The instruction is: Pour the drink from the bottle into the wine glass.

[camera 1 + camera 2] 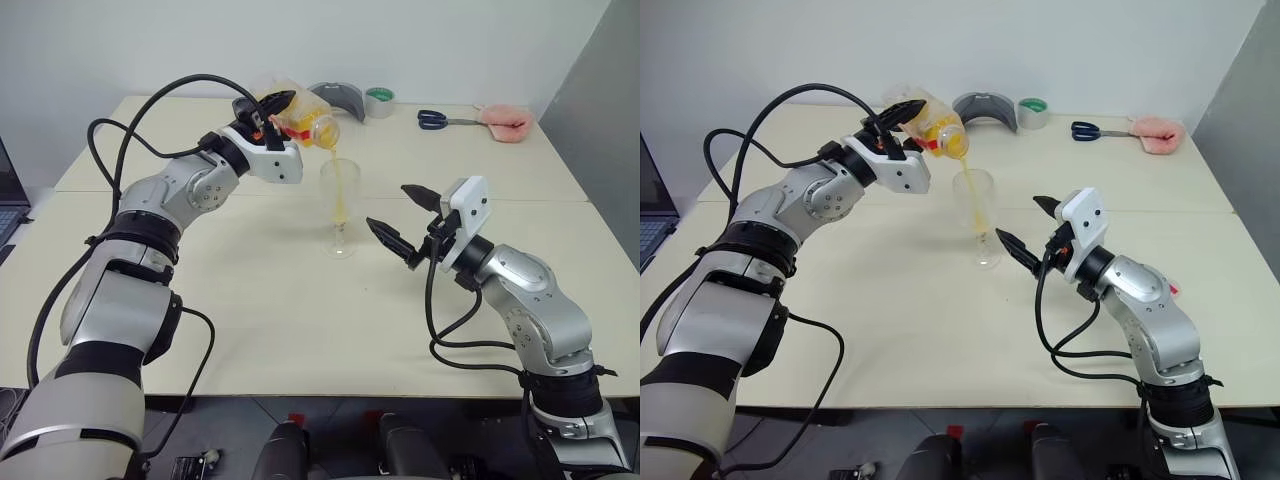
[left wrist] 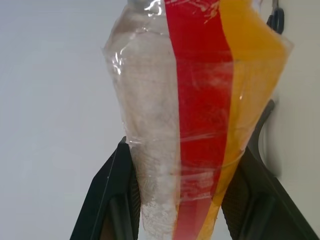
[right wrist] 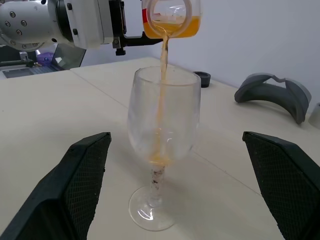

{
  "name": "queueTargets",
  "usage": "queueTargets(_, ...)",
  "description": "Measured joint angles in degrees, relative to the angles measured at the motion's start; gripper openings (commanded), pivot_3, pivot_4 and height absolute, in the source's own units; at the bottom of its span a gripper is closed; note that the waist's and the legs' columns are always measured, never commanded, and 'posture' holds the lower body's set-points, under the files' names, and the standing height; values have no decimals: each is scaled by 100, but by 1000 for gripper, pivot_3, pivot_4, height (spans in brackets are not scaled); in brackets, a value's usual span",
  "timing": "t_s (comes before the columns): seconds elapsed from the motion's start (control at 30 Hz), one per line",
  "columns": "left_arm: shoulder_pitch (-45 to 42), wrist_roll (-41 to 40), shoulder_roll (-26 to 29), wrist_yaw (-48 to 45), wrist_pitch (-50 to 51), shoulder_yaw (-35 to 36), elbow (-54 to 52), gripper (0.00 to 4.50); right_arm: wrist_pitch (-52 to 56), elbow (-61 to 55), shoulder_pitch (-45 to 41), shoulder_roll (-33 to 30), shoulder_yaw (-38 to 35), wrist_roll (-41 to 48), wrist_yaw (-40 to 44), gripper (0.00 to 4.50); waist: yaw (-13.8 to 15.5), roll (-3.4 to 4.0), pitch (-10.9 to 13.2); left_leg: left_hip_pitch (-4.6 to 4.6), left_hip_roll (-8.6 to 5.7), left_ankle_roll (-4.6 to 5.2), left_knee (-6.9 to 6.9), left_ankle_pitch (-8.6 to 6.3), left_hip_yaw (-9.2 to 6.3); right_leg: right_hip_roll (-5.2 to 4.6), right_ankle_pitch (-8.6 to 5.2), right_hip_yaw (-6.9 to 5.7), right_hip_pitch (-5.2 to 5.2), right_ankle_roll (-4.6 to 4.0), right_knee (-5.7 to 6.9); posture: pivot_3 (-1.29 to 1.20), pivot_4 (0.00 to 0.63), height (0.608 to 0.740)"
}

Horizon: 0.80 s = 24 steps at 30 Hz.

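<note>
- Cream table [image 1: 250, 330], pale wall behind.
- My left gripper [image 1: 268, 112] clamps the tipped bottle [image 1: 305, 122]; drink [image 3: 162, 75] streams into the wine glass [image 1: 340, 210] standing mid-table.
- My right gripper [image 1: 402, 222] spread wide beside the glass, apart.

Left gripper [image 1: 272, 112] fingers clamped, raised; right gripper [image 1: 403, 222] fingers spread

Scissors [image 1: 433, 119], tape roll [image 1: 379, 102], pink cloth [image 1: 504, 123] on the table's [image 1: 250, 330] far edge.

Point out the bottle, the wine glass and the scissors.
bottle [image 1: 306, 124]: left eye view, on its tilted body near the neck.
wine glass [image 3: 164, 117]: right wrist view, on the bowl.
scissors [image 1: 433, 119]: left eye view, on the blue handles.
</note>
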Motion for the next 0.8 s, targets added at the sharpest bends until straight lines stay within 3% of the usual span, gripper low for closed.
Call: queueTargets(0.8, -130, 190, 72, 232, -21, -124, -3, 1713, -429, -27, 344, 244, 0, 64, 176, 4500, -4, 0, 0, 0, -2, 0, 4, 0, 8, 0, 0, 10, -11, 0, 21, 0, 150, 740)
